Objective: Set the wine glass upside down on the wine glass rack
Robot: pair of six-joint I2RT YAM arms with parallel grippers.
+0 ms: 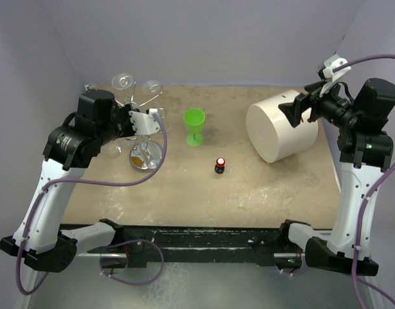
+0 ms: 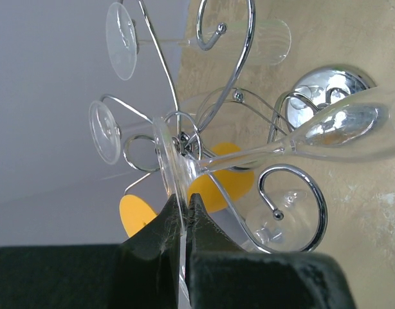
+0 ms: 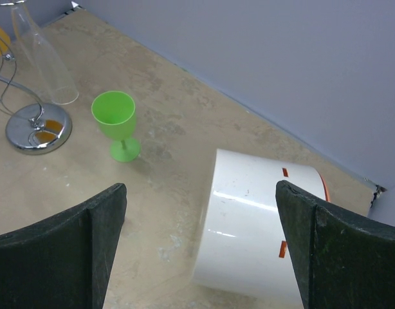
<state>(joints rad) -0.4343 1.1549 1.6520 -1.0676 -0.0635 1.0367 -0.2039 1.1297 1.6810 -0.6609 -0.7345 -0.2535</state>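
Wine glass (image 2: 349, 129) is inverted. Its foot is pinched edge-on in the left jaws, the stem runs off sideways across the front of them & the bowl at the far end points down toward the bench (image 2: 377, 257). It sits in among the curled wires of the wine glass rack (image 2: 336, 77), w/ the hub just past the jaw tips. Can't tell if a wire carries the foot. Prob. last step: seat it, let go, back out. Right jaws are spread wide & empty, over the white cylinder (image 3: 262, 212), well apart from the rack.
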